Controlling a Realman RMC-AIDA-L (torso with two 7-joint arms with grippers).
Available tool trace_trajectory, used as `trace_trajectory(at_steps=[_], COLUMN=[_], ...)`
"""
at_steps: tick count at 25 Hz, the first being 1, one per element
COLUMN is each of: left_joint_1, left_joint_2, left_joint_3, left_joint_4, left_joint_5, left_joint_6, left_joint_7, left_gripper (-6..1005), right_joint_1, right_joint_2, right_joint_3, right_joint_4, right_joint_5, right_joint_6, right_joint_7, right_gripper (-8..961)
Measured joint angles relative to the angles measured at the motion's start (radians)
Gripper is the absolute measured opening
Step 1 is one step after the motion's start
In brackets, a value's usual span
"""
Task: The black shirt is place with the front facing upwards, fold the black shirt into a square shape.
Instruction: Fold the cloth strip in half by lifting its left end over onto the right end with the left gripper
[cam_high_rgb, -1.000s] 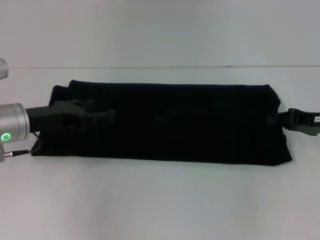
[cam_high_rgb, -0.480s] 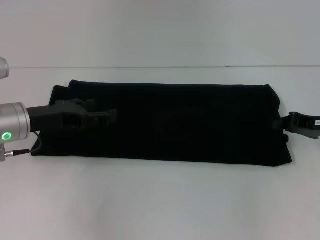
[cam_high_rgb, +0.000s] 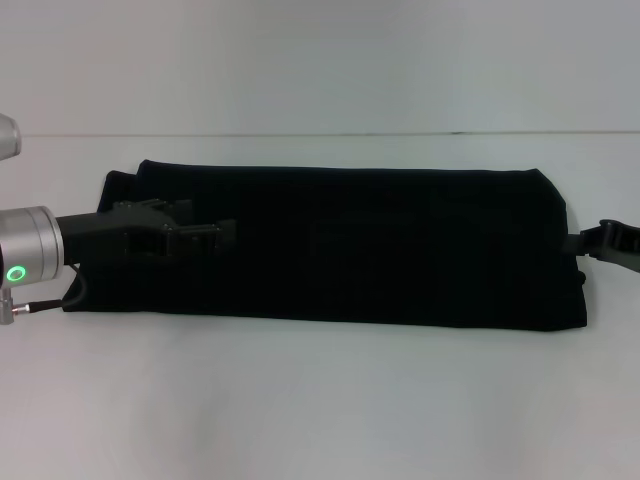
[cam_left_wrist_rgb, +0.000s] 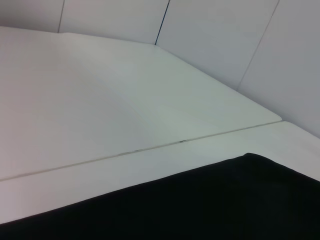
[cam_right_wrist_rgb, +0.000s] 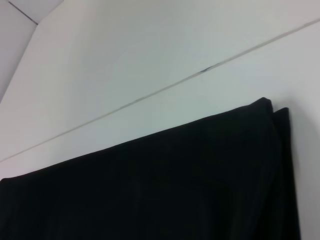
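Observation:
The black shirt lies on the white table as a long flat band running left to right, with no lettering showing. My left gripper rests low over the band's left end, pointing toward its middle. At the band's right end, my right gripper sits at the cloth's edge, partly out of view. In the left wrist view the shirt shows only as a dark expanse. The right wrist view shows the shirt with a doubled corner.
A thin seam crosses the table behind the shirt. Bare white tabletop stretches in front of the shirt and behind it. A pale wall rises beyond the table.
My right gripper has drawn back to the right, and the shirt's right edge has shifted slightly right with it. The left gripper has stayed where it was.

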Motion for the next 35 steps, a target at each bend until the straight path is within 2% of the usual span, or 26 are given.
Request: trace_trajectory(at_steps=[13,19,24,29,35], left_joint_1=[-0.004,-0.006,-0.006,-0.006,-0.006], left_joint_2=[-0.002,-0.003,-0.003,-0.003,-0.004], left_joint_3=[0.003,0.003,0.001,0.000,0.000], left_joint_4=[0.000,0.000,0.000,0.000,0.000], left_joint_5=[0.000,0.000,0.000,0.000,-0.010], left_joint_6=[-0.002,-0.002,-0.002,-0.002,0.001], left_joint_7=[0.001,0.001,0.001,0.001,0.000], left_gripper=[887,888,887,888,887], right_joint_1=[-0.019,-0.023,-0.043,-0.059,-0.069], right_joint_2=[-0.009,0.007,0.008,0.012,0.012], right_joint_3=[-0.008,-0.009,0.001,0.002,0.014], right_joint_4=[0.006,0.006,-0.016,-0.057,-0.095], right_joint_5=[-0.006,-0.008,-0.001,0.021,0.044], right_joint_6=[0.042,0.106,0.116,0.100,0.053], right_joint_7=[0.000,0.000,-0.002,-0.014,-0.025], right_gripper=[3,4,6,164,412])
